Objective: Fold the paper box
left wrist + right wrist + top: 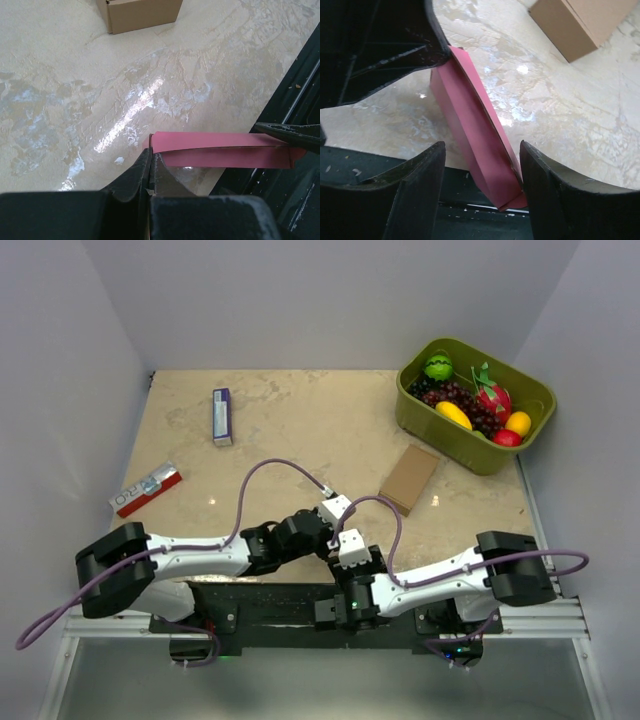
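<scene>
TOP: left arm (190,555), right arm (450,575) meet at table (300,410) 6 o'clock edge; brown cardboard box (410,478) at their 2 o'clock | LEFT WRIST: left gripper (150,155) jaws together, clamped on paper box (220,150) edge, box extending toward 3 o'clock | RIGHT WRIST: right gripper (481,150) jaws apart, straddling paper box, which runs 11 to 5 o'clock

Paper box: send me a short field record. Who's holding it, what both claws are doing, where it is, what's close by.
paper box: pink, long and flat, held above the near edge of the table
left claw: shut on one end of it
right claw: open, straddling the other end
nearby: brown cardboard box, farther back, not touching
</scene>
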